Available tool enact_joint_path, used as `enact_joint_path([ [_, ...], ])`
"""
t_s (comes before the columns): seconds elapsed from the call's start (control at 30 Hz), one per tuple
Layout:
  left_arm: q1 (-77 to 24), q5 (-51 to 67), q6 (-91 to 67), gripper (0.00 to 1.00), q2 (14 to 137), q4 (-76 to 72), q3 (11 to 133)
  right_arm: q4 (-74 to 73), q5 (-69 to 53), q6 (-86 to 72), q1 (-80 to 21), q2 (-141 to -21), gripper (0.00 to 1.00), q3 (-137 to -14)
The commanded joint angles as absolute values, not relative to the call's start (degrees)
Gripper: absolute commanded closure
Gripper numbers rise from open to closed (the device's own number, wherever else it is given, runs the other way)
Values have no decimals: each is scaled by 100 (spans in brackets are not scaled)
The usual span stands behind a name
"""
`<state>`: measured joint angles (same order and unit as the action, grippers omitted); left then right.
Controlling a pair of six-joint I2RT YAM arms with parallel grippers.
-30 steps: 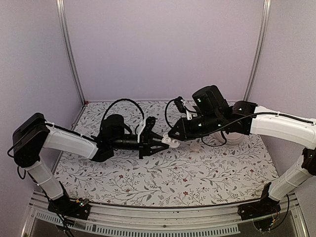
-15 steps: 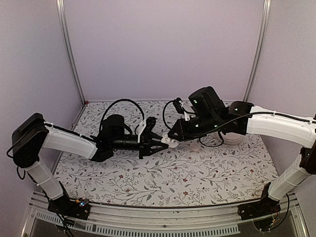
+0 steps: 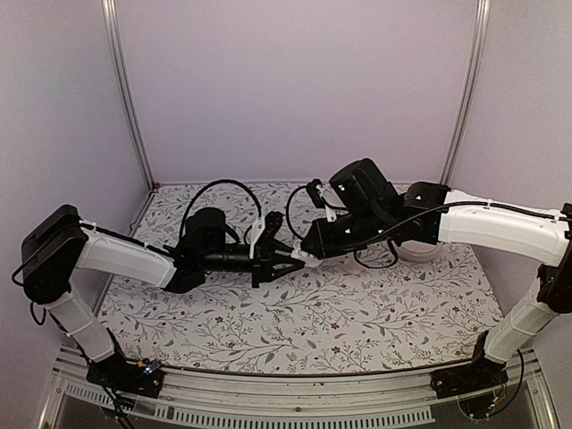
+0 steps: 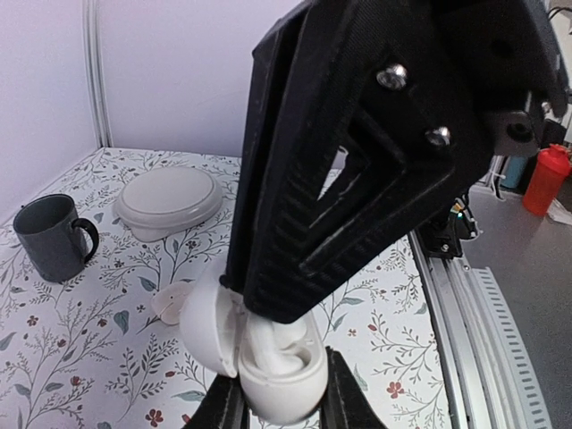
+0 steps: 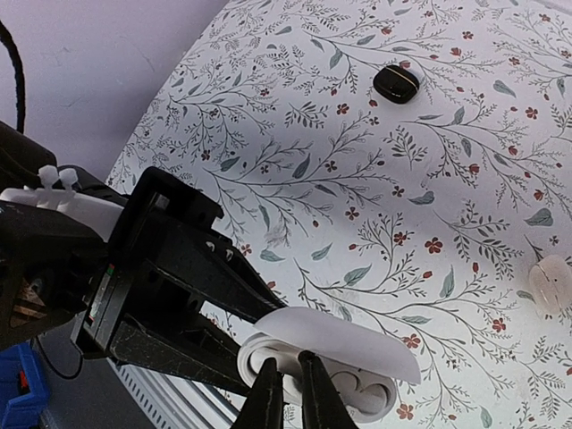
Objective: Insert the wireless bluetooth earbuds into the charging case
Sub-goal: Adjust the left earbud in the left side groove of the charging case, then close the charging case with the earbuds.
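my left hand [image 4: 281, 407]: clamped on open charging case [image 4: 268, 357] | my right hand [image 5: 290, 382]: pinched shut, tips at case opening, can't tell if holding anything

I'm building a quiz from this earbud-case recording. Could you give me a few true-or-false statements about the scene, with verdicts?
1. The lid of the charging case is open. True.
2. The left gripper is closed on the charging case. True.
3. The grey mug lies on its side. False: it stands upright.
4. The right gripper hangs over the mug, far from the case. False: its tips, nearly together, are at the open case.
5. A small black object lies on the tablecloth, apart from the case. True.
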<state>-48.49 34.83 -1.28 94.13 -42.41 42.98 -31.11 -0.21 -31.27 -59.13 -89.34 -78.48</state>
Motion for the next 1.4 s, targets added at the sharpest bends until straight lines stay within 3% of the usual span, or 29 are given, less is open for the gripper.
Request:
enact_joint_path([
  [0.0,-4871,3458,-100,100,9113,-4758,4298,-3398,-43,-3038,-5979,-9026,89,-7859],
  [0.47,-4821,3686,-213,100,9325,-4880,4246,-3265,-167,-2918,-5321,-8029,85,-7888],
  [0.63,-4833,3912,-191,100,9256,-5093,4172,-3379,-288,-2787,-5047,-8317,82,-7993],
  [0.9,-4839,4125,-305,100,9308,-5196,4225,-3306,-989,-2115,-5060,-8914,69,-8303],
  [1.37,-4600,4135,-1106,100,9508,-5492,4224,-3217,-1295,-1720,-5490,-8598,73,-8034],
])
